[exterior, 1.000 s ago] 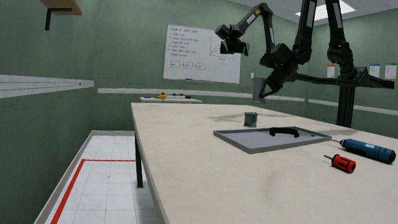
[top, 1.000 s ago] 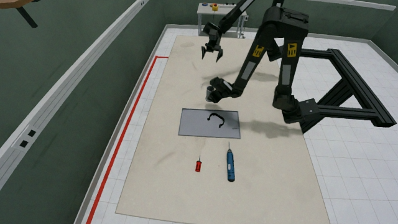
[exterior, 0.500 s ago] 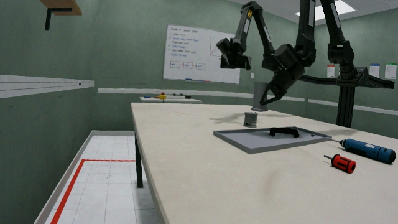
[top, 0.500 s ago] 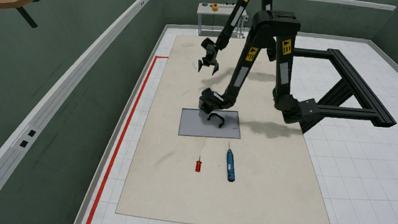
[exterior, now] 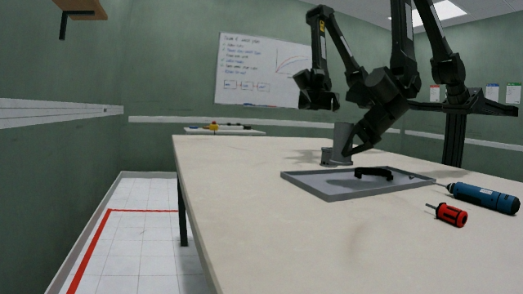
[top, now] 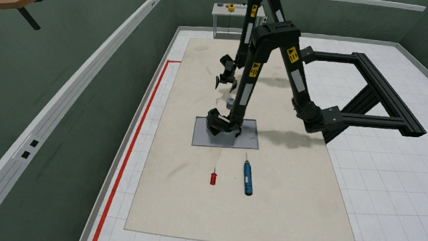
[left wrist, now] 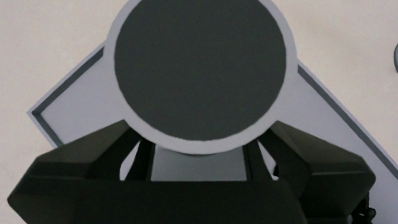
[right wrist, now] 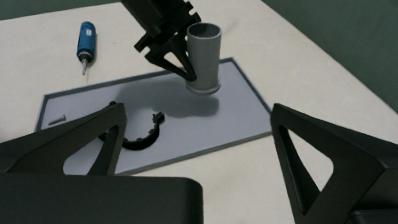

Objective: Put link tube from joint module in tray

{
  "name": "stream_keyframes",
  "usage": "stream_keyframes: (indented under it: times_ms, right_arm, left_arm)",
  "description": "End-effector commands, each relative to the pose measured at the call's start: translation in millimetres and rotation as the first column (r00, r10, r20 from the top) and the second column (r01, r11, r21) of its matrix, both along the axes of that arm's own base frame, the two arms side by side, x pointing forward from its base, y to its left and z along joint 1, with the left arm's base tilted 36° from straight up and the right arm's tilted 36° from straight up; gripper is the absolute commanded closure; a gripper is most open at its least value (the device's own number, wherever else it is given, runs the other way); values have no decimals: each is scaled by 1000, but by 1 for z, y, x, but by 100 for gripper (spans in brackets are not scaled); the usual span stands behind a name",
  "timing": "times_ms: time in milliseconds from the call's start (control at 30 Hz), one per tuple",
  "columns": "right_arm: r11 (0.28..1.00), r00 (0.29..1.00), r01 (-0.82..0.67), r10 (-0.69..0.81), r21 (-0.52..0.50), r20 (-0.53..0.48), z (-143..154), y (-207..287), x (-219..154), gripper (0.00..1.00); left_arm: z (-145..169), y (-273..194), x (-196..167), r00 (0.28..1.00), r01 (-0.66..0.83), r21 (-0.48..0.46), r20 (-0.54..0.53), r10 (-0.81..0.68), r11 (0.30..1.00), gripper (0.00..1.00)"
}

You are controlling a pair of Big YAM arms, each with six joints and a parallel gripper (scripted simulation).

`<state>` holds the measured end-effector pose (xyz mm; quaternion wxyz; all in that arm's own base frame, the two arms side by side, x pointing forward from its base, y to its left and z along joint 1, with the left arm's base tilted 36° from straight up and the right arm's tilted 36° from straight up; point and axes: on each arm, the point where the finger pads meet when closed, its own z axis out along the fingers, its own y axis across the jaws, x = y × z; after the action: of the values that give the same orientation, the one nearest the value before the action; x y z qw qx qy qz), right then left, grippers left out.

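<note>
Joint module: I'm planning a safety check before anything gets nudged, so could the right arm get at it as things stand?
Probably yes: the right gripper is open near the joint module, with nothing visible between them, though the link tube hangs close.

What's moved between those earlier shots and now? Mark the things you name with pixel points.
The left gripper [exterior: 347, 153] [right wrist: 201, 71] carried the link tube [exterior: 342, 140] [right wrist: 204, 57] from beyond the tray [top: 197, 145] [exterior: 304, 188] [right wrist: 245, 80] to above it, still gripping it. The joint module [top: 230, 103] [exterior: 326, 156], screwdrivers and tray stayed put.
</note>
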<state>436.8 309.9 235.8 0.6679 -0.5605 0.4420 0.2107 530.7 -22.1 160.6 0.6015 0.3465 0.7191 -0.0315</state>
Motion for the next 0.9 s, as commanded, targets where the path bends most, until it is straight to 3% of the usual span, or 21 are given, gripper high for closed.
stream_keyframes:
  times_ms: [0,267,633,833,867]
  right_arm:
    - [998,999,-30,28,51,33,3,13,1,0]
    - [998,999,-16,13,59,51,13,6,3,0]
    - [998,999,-16,13,59,51,13,6,3,0]
    - [998,999,-16,13,59,51,13,6,3,0]
    - [998,999,-16,13,59,51,13,6,3,0]
  left_arm:
    - [-6,2,21,999,18,14,28,-19,1000,55]
    - [6,-1,23,999,22,17,36,-23,1000,55]
    - [-36,0,43,999,25,15,26,-26,1000,55]
    - [-24,-3,37,999,26,16,31,-27,1000,55]
    - [-21,1,34,999,23,22,42,-24,999,44]
